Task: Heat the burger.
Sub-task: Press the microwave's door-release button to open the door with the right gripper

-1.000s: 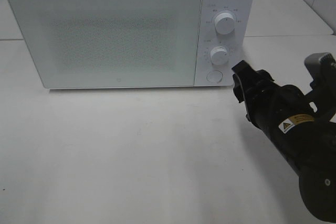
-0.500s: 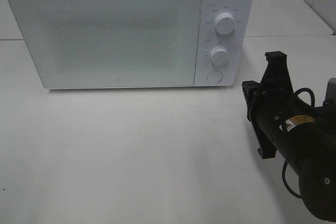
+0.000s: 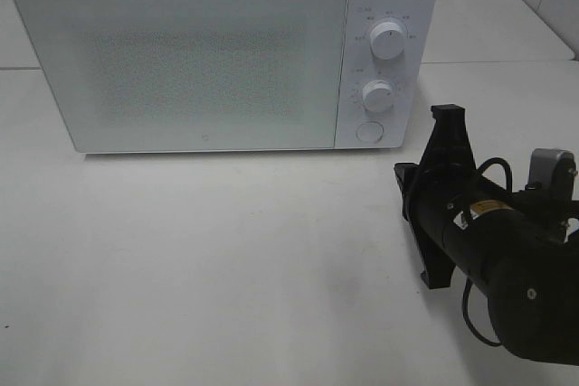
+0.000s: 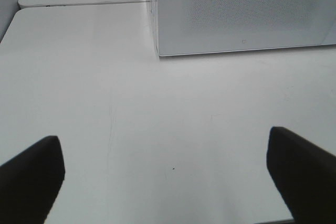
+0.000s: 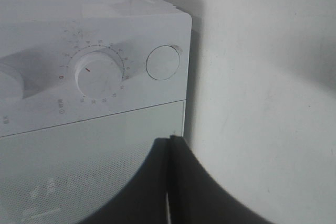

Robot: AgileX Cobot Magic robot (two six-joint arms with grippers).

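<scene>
Near the shut microwave (image 3: pixel 208 51), right tool (image 5: pixel 171 145) closed; burger unseen

Bright, flat overhead light, low contrast, soft focus up close.
Washed the white microwave (image 3: pixel 208 51) and table (image 3: pixel 226 268) into one pale, faintly green tone in the high view; kept a thin shadow under the microwave front, from 9 o'clock toward the centre, and a faint one beside the right arm (image 3: pixel 488 250) at 5 o'clock. Rendered the left gripper (image 4: pixel 163 135) as blurred black wedges, the right gripper (image 5: pixel 171 145) as an unfocused dark mass; threw a broad grey shadow beside the microwave in the right wrist view, with glare on its top.
</scene>
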